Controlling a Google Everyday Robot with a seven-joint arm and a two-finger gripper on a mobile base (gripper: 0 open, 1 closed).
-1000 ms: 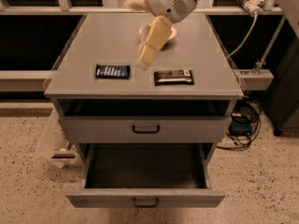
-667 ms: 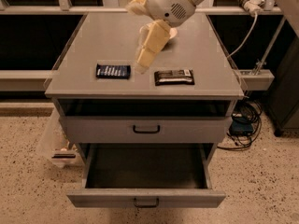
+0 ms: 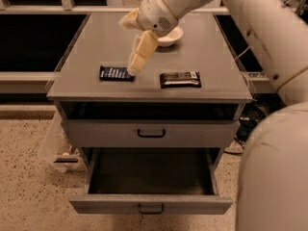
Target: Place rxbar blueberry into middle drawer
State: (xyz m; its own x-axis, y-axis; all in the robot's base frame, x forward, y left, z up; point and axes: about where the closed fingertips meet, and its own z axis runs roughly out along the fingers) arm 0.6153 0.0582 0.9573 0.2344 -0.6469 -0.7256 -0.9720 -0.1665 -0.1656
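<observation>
Gripper: pale yellow, matte, elongated and tapering; located in the upper part of the frame, left of centre; a second pale yellow piece projects at its upper left. Wrist housing: white, rounded, drum-shaped; a small patch of dark perforations on its lower face; a thin tan band circles it. Arm: thick white tube, smooth surface, running from top centre to the right edge; small dark dots along its underside; a thin tan seam line near the right edge. Lower shell: large, rounded, off-white; fills the lower right corner.
</observation>
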